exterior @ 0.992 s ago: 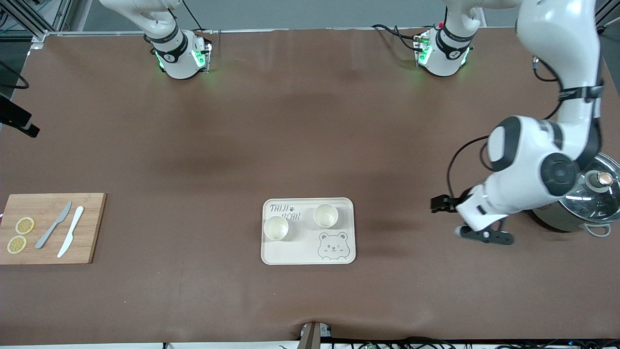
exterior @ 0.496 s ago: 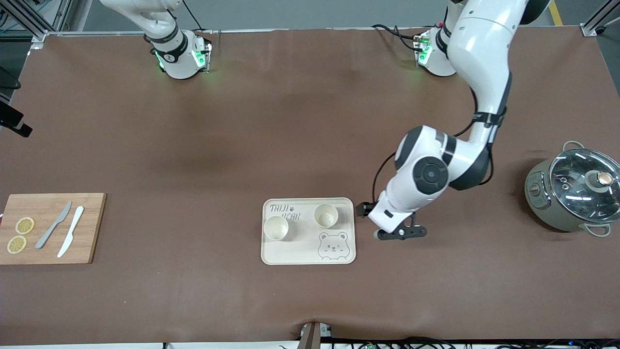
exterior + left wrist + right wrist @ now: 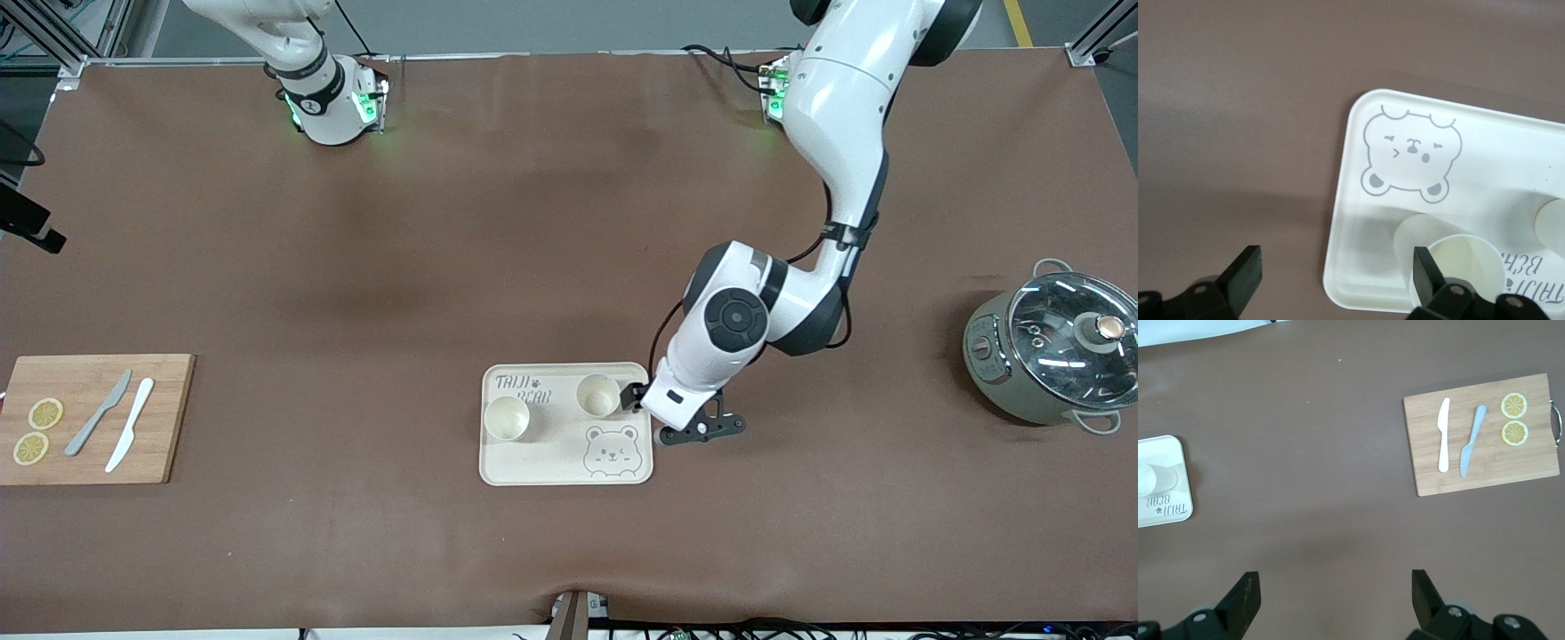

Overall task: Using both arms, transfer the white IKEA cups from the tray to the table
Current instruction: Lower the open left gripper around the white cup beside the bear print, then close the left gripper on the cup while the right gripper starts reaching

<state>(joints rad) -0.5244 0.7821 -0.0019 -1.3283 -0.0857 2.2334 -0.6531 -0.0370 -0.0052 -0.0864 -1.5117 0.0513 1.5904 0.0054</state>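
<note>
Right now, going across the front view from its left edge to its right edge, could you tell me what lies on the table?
Lemon slices → grey knife → white knife, all on the cutting board → first cup → second cup, both on the bear tray → left gripper → lidded pot.

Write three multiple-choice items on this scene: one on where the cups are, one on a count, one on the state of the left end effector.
1. Where do the two cups stand?
A. on the tray
B. on the cutting board
C. in the pot

2. How many lemon slices lie on the cutting board?
A. one
B. two
C. four

3. The left end effector is:
A. shut on a cup
B. open, holding nothing
C. shut on a knife

Answers:
1 A: both cups sit on the tray.
2 B: two slices lie on the cutting board.
3 B: the left end effector has its fingers spread at the tray's edge, beside one cup.
</note>
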